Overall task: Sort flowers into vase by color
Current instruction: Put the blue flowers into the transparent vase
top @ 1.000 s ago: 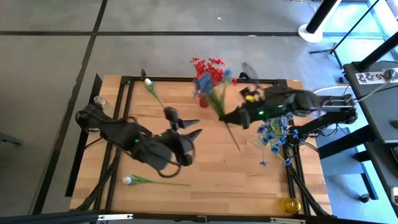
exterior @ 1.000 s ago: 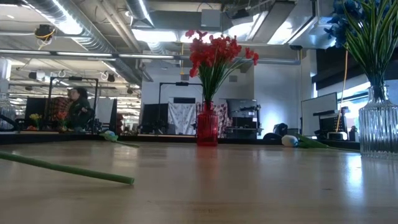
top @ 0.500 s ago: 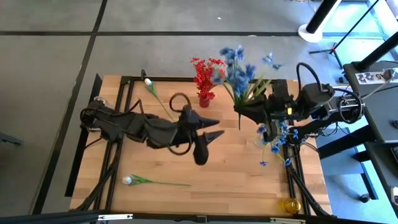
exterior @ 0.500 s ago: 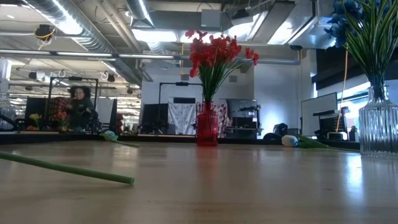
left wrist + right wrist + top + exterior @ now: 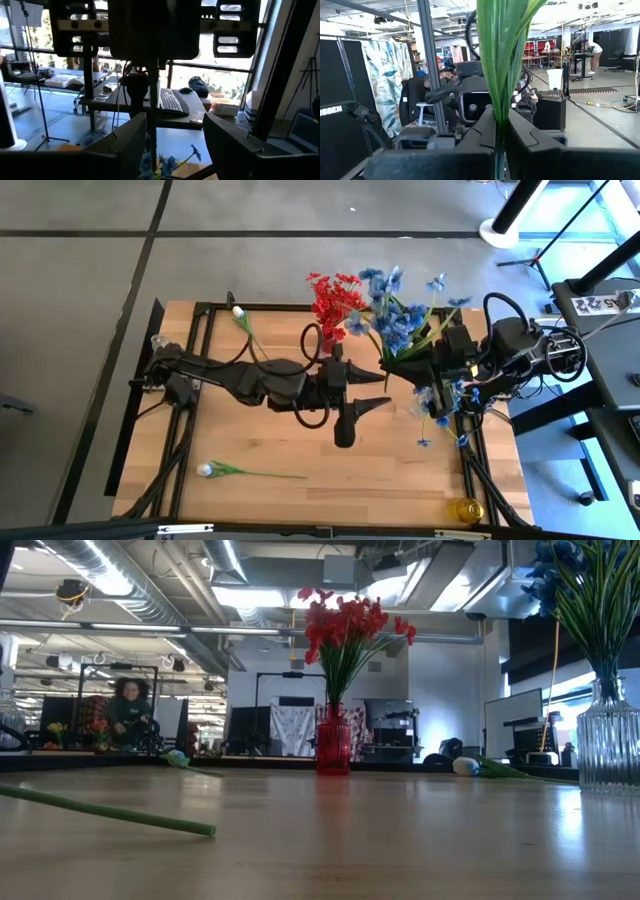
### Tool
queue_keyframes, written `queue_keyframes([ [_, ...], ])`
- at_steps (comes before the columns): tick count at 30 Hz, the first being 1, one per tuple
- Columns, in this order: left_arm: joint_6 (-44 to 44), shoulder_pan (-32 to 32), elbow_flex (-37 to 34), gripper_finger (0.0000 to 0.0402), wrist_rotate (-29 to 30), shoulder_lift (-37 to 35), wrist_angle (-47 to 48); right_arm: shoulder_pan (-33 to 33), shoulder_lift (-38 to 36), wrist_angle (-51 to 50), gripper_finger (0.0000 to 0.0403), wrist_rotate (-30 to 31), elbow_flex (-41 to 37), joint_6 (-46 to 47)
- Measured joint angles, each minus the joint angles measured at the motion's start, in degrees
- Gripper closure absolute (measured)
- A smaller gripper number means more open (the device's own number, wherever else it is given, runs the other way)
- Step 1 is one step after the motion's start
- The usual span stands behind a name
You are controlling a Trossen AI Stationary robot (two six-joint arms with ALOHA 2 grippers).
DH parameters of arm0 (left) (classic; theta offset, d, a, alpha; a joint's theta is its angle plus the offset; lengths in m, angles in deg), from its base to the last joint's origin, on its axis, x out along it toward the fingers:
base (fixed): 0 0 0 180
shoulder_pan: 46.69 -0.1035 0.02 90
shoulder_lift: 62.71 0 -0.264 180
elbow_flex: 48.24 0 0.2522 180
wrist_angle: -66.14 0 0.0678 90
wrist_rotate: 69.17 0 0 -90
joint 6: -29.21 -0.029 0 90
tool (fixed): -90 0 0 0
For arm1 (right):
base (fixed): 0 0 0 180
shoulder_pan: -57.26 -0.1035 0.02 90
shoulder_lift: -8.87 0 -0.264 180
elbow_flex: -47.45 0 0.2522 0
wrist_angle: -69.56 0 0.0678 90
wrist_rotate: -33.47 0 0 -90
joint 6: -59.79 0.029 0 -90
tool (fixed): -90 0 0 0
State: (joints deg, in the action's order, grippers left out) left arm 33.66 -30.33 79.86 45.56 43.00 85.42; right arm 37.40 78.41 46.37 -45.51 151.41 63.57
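My right gripper is shut on a blue flower sprig with long green leaves, held high over the table's far middle. It is beside the red vase of red flowers. My left gripper is open and empty just near of the sprig, pointing toward the right arm. A clear vase with blue flowers stands at the right edge. Two white flowers lie flat on the table. My right gripper pinches the sprig's bundled green stems and leaves between its two fingers, low on the sprig. The fingers come about level from the table's right, across the stems. The sprig is lifted clear and stands up from the hold, blossoms on top.
A clear empty vase stands at the left edge and a small yellow thing at the near right corner. Blue blossoms hang out of the blue vase. Bare wood lies at the near middle. A person sits in the room behind.
My right gripper has gone toward the table's right edge and turned the blue sprig from slanting over the table to standing up, blossoms raised. My left gripper has gone from the table's left middle toward the right, close to the sprig, and has stayed open.
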Motion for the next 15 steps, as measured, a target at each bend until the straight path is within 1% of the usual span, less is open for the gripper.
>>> queue_keyframes([
  [3,-0.13,-0.15,0.0,0.0211,-1.42,0.0,-0.04,-0.02,0.0,-0.81,0.0389,-1.09,-0.02,-0.51],
  [6,0.77,-0.27,0.0,0.0211,1.86,0.0,-0.17,-0.02,0.0,-0.65,0.0386,-2.04,-0.03,-0.59],
  [7,0.94,-0.47,0.0,0.0211,2.08,0.0,-0.21,-0.02,0.01,-0.61,0.0387,-2.05,-0.04,-0.59],
  [11,1.74,-1.72,0.0,0.0214,0.01,0.12,-1.89,-0.02,1.08,-0.63,0.039,-0.77,-0.02,-1.43],
  [13,2.42,-1.95,0.0,0.0229,-0.06,0.31,-2.82,-0.02,1.7,-0.68,0.0387,-0.11,-0.06,-1.52],
  [15,2.47,-1.96,0.0,0.0262,0.03,0.39,-2.91,-0.02,1.83,-0.85,0.0378,0.09,-0.09,-1.83],
])
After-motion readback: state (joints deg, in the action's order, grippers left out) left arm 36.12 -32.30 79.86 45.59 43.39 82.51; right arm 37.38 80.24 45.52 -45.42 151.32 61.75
